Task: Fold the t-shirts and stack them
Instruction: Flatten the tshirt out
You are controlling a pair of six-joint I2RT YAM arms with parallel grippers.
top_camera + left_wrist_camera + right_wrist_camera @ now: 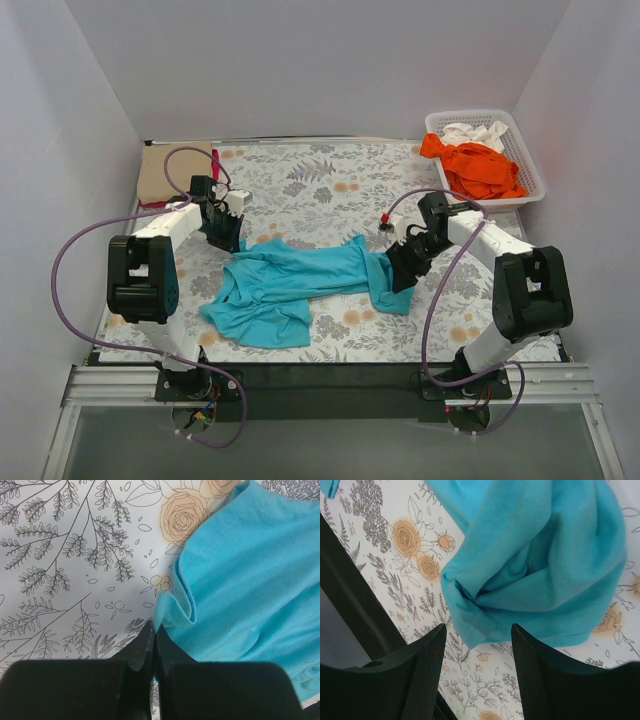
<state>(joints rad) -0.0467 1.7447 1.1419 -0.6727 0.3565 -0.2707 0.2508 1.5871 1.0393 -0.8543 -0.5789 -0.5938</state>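
The turquoise-teal t-shirt [290,280] lies crumpled and stretched across the middle of the floral cloth. My left gripper [228,240] is at the shirt's left end. In the left wrist view its jaws [154,627] are shut, with a hem corner of the shirt [250,570] pinched at the tips. My right gripper [398,275] is at the shirt's right end. In the right wrist view it [478,630] is open, and a bunched corner of the shirt [545,545] reaches down between the fingertips. An orange shirt [478,165] and a white shirt [472,132] lie in the basket.
The white lattice basket [535,180] stands at the back right. A flat tan piece [165,170] with a red strip [155,204] under it lies at the back left. The table's black front edge [320,375] shows close to the right gripper [350,595].
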